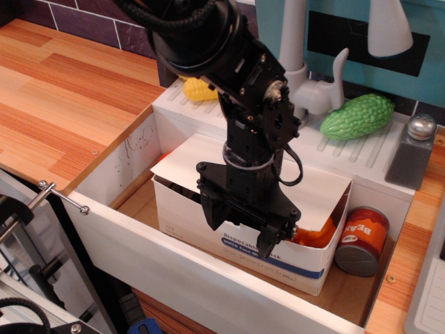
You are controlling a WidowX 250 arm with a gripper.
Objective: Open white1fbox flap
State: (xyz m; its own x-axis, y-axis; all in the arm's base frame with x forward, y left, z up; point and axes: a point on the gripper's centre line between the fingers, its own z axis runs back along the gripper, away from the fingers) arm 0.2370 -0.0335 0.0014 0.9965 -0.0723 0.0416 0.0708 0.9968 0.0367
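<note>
White cardboard, the white1fbox (208, 219) sits down in the sink basin (125, 240), its blue-banded long side facing 6 o'clock. The black claw (240, 235) hangs over that front edge with its two fingers (212, 212) spread apart, pointing down across the label; whether they touch the cardboard I cannot tell. Nothing is held between them. The white1fbox flap (188, 158) lies nearly flat on top, running toward 12 o'clock behind the arm. At 3 o'clock the box's end stands open, showing something orange (316, 233) inside. An orange can (361, 240) lies just beside that end. Toward 9 o'clock there is bare basin floor; the wooden worktop (62, 97) lies beyond the rim.
</note>
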